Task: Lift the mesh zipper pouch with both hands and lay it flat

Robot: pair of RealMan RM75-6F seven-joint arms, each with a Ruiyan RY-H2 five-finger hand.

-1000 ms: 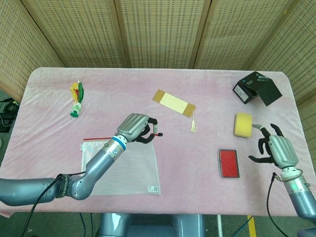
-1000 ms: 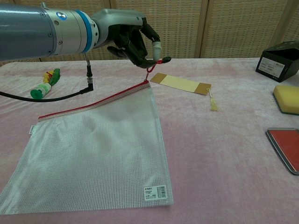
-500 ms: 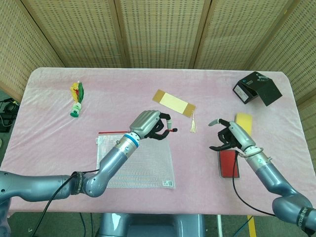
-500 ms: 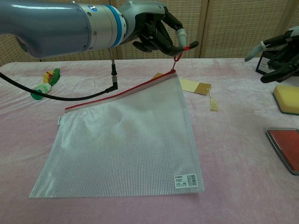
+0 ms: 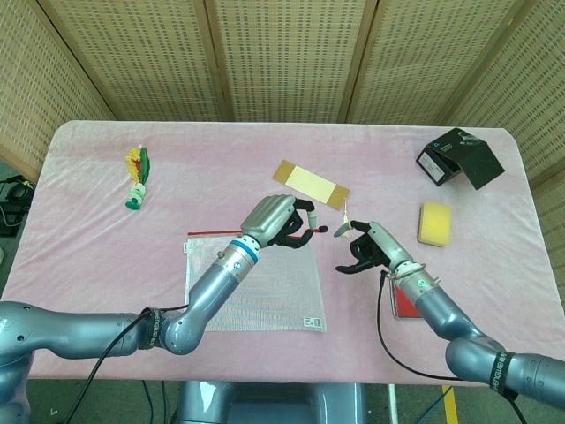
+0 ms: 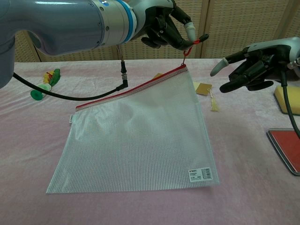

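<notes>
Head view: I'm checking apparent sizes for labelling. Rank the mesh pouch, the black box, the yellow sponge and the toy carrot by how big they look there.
1. Mesh pouch
2. Black box
3. Yellow sponge and toy carrot: look about alike, so I won't rank them.

A folding screen (image 5: 282, 57) of woven, tan cane panels in light wooden frames is standing behind the desk (image 5: 221, 150), closing off the whole back of the scene — its panels are angling inward at both sides. A soft pink cloth (image 6: 243, 187) is covering the desk from edge to edge, lying slightly rumpled. Even, diffuse light is falling across everything, casting only faint shadows. At the far left, a strip of grey floor (image 5: 11, 177) is showing — dark cables (image 5: 13, 203) are lying on it.
</notes>
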